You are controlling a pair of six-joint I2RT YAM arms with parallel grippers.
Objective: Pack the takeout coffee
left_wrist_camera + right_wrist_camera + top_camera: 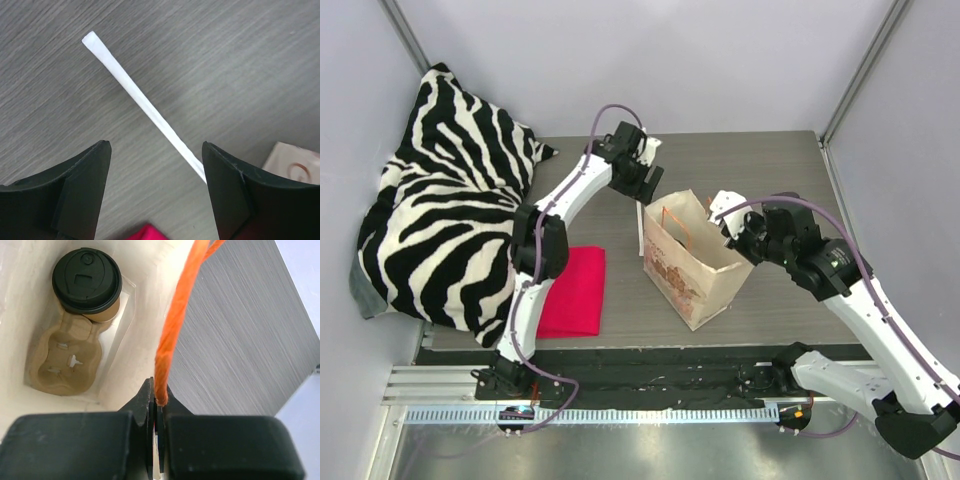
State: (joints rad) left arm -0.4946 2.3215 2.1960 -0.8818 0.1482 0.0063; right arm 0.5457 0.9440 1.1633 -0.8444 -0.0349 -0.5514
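Slotted metal rail point(620, 413) runs along the bottom of the top view, nearest the lens, with both arm bases just above it. Left arm reaches to upper centre. Left gripper point(648, 188) points down at the grey wood-grain surface point(780, 160), just up and left of the kraft paper bag point(695, 270). Bag stands upright at centre, mouth open. Right gripper point(728, 218) sits at the bag's upper right rim. Thin white stick point(640, 228) lies on the surface just beside the bag's left side; contact cannot be told. Red cloth point(575, 290) lies flat left of the bag. Zebra-print pillow point(445, 200) fills the left of the frame.

Left wrist view: jaws released, spread wide at lower left and lower right, gripping nothing. White stick runs diagonally from upper left down to the right finger, flat on the surface beneath. Bag corner shows at the lower right edge, a sliver of red cloth at bottom centre.

Right wrist view: jaws clenched on the orange handle point(175, 330); the cord rises from the pinch at lower centre to the top edge. Looking down into the bag: takeout coffee point(87, 280), black lid on, stands upright in the upper pocket of the tan pulp carrier point(62, 362), which lies on the bag floor at upper left of the frame.
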